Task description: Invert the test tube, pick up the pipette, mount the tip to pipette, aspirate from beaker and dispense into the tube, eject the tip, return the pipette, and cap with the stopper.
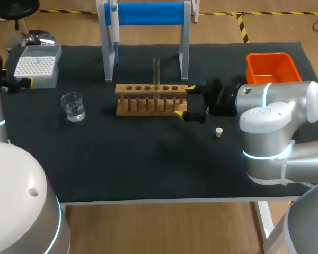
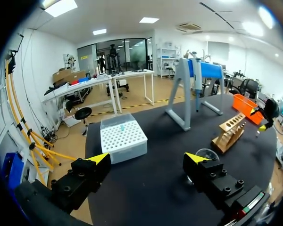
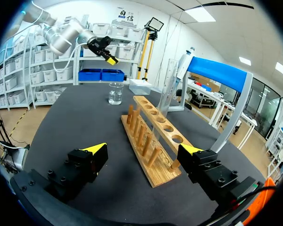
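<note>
The clear test tube [image 1: 156, 71] stands upright in the wooden rack [image 1: 151, 100]. The pipette [image 1: 114, 24] hangs on the blue stand [image 1: 148, 13] behind. The glass beaker [image 1: 73, 107] stands left of the rack, the white tip box [image 1: 38, 66] beyond it; the pale stopper [image 1: 219, 132] lies at the right.

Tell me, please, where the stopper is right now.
In the head view the stopper lies on the table, right of the wooden rack and just toward the robot from the right gripper.

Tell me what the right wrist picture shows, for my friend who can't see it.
The right end effector is open, with the near end of a wooden rack between its two yellow tips. A glass tube stands in the rack, and a small beaker sits on the black table farther ahead.
</note>
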`<action>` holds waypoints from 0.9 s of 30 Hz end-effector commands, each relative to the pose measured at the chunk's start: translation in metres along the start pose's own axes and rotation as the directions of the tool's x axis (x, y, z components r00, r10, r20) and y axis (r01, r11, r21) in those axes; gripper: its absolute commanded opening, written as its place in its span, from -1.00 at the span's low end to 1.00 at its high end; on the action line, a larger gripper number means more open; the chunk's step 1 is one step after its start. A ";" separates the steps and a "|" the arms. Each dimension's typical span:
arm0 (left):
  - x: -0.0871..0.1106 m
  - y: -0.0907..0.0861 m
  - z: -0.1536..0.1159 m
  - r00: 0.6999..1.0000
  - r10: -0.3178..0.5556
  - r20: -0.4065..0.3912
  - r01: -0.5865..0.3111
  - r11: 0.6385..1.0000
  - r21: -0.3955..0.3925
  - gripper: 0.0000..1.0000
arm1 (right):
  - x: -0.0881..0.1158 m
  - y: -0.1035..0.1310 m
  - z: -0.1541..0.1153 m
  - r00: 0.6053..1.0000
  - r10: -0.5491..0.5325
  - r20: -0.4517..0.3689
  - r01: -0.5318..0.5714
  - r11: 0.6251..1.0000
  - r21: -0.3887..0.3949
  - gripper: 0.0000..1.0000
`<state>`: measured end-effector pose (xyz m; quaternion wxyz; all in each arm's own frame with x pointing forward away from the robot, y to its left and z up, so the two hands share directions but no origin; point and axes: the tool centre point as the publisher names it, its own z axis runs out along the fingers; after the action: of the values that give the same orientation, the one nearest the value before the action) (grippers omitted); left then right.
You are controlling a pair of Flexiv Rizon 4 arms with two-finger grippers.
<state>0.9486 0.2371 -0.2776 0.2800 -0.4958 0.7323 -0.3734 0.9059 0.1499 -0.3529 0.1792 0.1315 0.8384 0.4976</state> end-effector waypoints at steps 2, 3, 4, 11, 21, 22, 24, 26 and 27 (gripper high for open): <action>-0.007 -0.003 0.028 1.000 -0.009 0.021 0.009 1.000 -0.009 1.00 | 0.001 -0.001 0.001 1.000 0.000 0.003 0.000 1.000 -0.004 1.00; -0.009 -0.002 0.030 1.000 -0.013 0.025 0.013 1.000 -0.011 1.00 | 0.001 -0.001 0.001 1.000 0.000 0.003 0.000 1.000 -0.004 1.00; -0.011 -0.002 0.033 1.000 -0.014 0.028 0.015 1.000 -0.013 1.00 | 0.001 -0.001 0.001 1.000 0.000 0.003 0.000 1.000 -0.004 1.00; -0.022 -0.002 0.050 0.999 -0.030 0.046 0.031 0.999 -0.021 1.00 | 0.001 -0.001 0.001 1.000 0.000 0.003 0.000 1.000 -0.004 1.00; -0.033 -0.004 0.073 0.995 -0.059 0.075 0.062 0.997 -0.034 1.00 | 0.001 -0.001 0.001 1.000 0.000 0.003 0.000 1.000 -0.004 1.00; -0.034 -0.004 0.075 0.995 -0.062 0.080 0.065 0.997 -0.036 1.00 | 0.001 -0.001 0.001 1.000 0.000 0.003 0.000 1.000 -0.004 1.00; -0.036 -0.005 0.079 0.994 -0.069 0.084 0.072 0.997 -0.038 1.00 | 0.001 -0.001 0.001 1.000 0.000 0.003 0.000 1.000 -0.004 1.00; -0.037 -0.006 0.082 0.993 -0.076 0.088 0.079 0.996 -0.039 1.00 | 0.001 -0.001 0.001 1.000 0.000 0.003 0.000 1.000 -0.004 1.00; -0.038 -0.006 0.084 0.993 -0.077 0.089 0.081 0.996 -0.040 1.00 | 0.001 -0.001 0.001 1.000 0.000 0.003 0.000 1.000 -0.004 1.00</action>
<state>1.0209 0.2510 -0.3134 0.2833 -0.5437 0.7086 -0.3494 0.9059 0.1499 -0.3529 0.1792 0.1315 0.8384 0.4977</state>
